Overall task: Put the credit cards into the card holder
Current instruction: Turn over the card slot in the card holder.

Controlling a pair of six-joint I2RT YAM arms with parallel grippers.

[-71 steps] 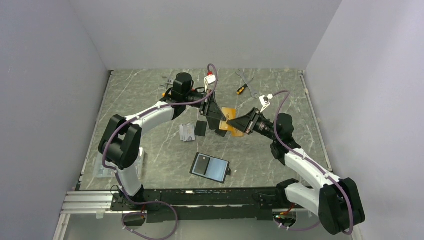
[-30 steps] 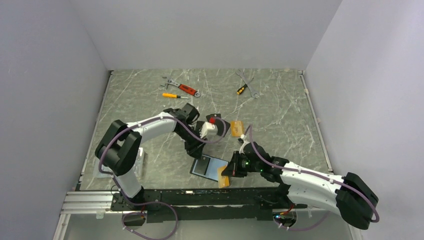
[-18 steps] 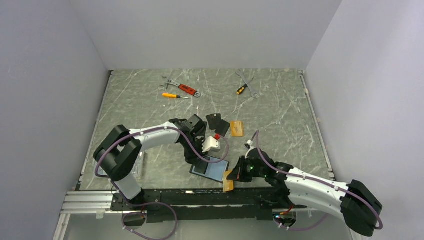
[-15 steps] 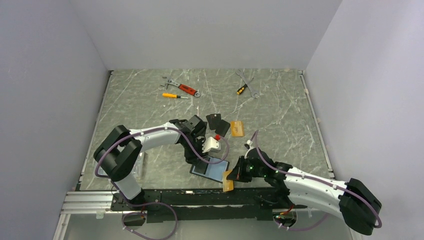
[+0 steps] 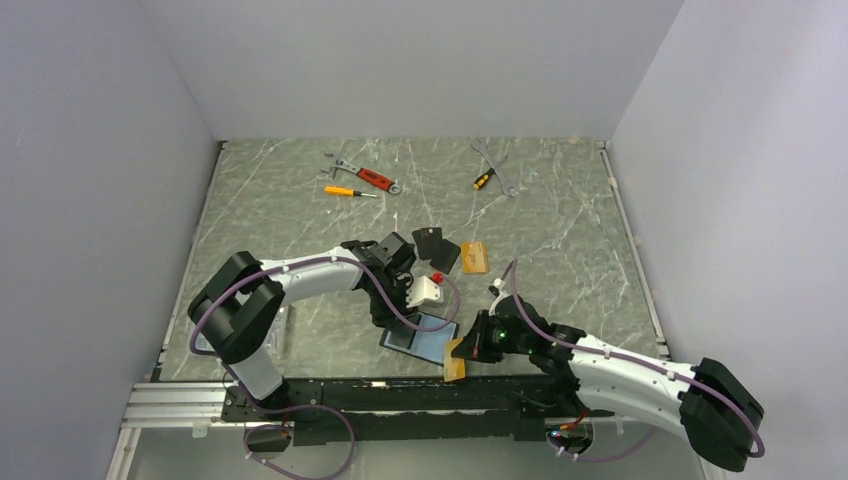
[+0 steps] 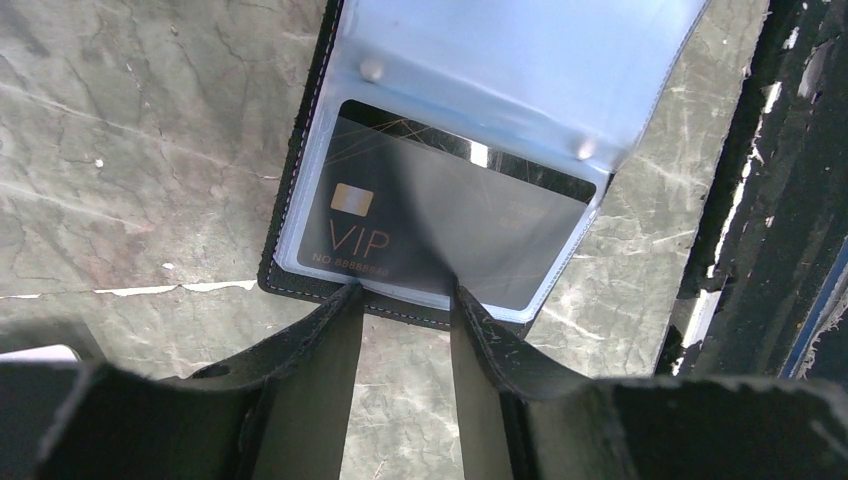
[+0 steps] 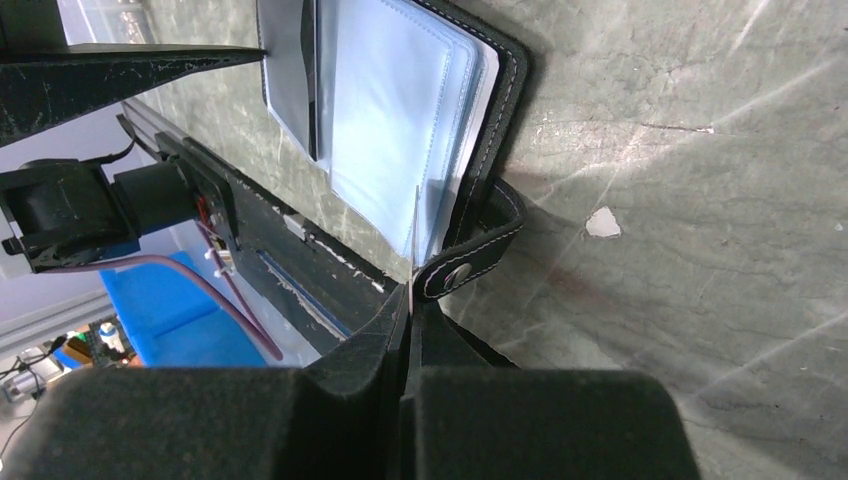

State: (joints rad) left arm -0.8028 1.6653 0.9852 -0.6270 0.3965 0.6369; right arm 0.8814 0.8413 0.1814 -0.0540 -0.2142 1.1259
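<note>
Right gripper (image 7: 410, 295) clenched on gold card (image 5: 455, 362), edge-on; card holder (image 5: 420, 336) lies open near the table (image 5: 300, 200) front edge, sleeves at 12 o'clock from jaws; left gripper (image 6: 402, 293) parted at its far edge.

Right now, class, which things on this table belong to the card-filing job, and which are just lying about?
Job: card holder, VIP card in its sleeve, held gold card in right gripper, loose gold card, black card, second black card.
Lying about: red wrench, orange screwdriver, spanner, small screwdriver.
</note>
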